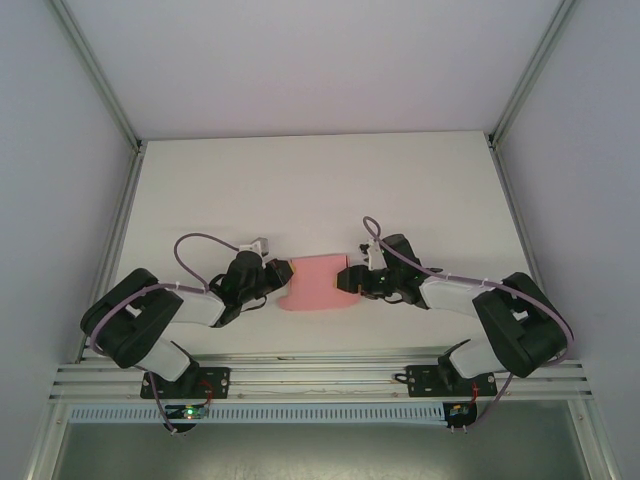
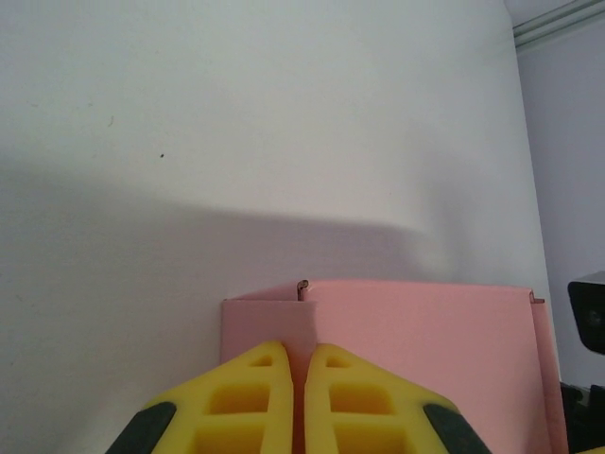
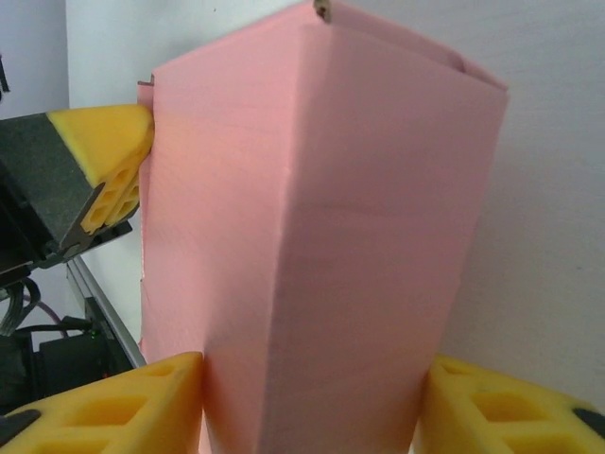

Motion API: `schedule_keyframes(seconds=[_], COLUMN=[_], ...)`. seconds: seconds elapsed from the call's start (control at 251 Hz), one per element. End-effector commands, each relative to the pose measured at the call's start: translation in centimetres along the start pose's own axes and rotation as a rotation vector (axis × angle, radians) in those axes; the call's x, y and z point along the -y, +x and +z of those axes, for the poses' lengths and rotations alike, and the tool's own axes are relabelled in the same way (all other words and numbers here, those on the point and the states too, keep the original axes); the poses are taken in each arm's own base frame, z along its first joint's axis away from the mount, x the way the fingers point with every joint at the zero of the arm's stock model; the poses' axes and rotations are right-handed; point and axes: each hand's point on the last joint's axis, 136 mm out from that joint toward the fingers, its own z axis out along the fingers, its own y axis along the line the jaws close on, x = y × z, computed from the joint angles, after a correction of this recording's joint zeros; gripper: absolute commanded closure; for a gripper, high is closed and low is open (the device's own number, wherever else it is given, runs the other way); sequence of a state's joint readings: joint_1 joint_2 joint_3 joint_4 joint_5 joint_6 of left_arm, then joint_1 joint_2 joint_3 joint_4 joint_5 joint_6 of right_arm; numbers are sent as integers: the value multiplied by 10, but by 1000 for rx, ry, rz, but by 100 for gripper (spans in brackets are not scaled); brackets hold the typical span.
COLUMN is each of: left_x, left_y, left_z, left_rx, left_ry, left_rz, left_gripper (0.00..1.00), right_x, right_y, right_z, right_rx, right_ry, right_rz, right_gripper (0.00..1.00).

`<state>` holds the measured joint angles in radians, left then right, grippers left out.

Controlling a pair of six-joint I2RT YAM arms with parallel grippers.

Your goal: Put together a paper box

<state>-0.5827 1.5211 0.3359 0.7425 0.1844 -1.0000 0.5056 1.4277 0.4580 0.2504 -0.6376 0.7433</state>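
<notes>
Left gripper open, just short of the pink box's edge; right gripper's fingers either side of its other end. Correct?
No. The left gripper is pinched shut on the edge of the paper box, not open and short of it; the left wrist view shows this. The right gripper does have a finger on either side of the other end.

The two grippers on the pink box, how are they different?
The left gripper pinches a thin edge of the box, fingers almost together; the right gripper has fingers wide apart with the box's body between them. The left gripper is at the box's left end, the right gripper at its right end. Both have yellow fingers touching the box.
</notes>
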Motion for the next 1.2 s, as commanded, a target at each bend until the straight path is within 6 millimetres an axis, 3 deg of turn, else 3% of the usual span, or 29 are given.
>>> schedule_keyframes(seconds=[0.0, 0.068, 0.18, 0.319, 0.431, 0.543, 0.758, 1.002, 1.193], left_x=[-7, -2, 14, 37, 65, 92, 125, 121, 106], left_y=[10, 6, -3, -20, -28, -17, 27, 60, 49], left_z=[3, 1, -6, -22, -40, -56, -76, -64, -38], left_rx=[-53, -46, -38, -29, -35, -64, -166, -260, -266], left_ry=[-14, -11, -7, -50, -73, -37, 93, -18, -271], left_rz=[18, 53, 138, 318, 563, 865, 1284, 1623, 1807], left_gripper=[90, 84, 59, 0, 0, 0, 0, 0, 0], right_x=[-22, -23, -24, -24, -24, -20, -21, -20, -23], right_y=[-7, -9, -10, -11, -13, -14, -18, -16, -10], right_z=[-4, -8, -14, -22, -31, -40, -57, -70, -77], right_rx=[20, 38, 54, 73, 92, 98, 90, 13, -36], right_ry=[-90, -89, -76, -64, -54, -24, -39, -113, -151], right_rz=[-43, -36, -35, -18, 17, 84, 229, 448, 554], right_gripper=[52, 53, 54, 54, 53, 52, 54, 57, 57])
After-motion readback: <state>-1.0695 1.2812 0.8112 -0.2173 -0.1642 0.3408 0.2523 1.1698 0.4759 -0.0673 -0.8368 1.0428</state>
